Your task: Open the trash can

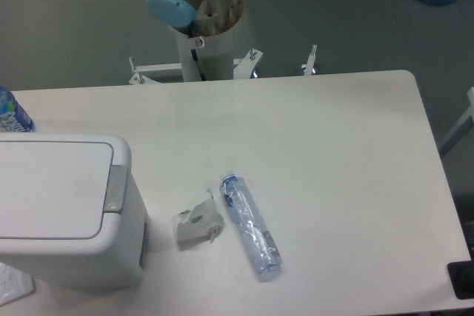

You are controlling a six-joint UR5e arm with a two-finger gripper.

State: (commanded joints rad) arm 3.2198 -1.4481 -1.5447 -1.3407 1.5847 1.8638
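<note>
The trash can (63, 209) is seen at the left front of the white desk (333, 153), its flat lid (48, 189) shut and the grey push tab (115, 188) on its right edge. A crumpled wrapper (197, 223) lies just right of it, beside a clear blue bottle (250, 224) laid flat. Only the arm's base (194, 12) is visible; the tool is out of view.
</note>
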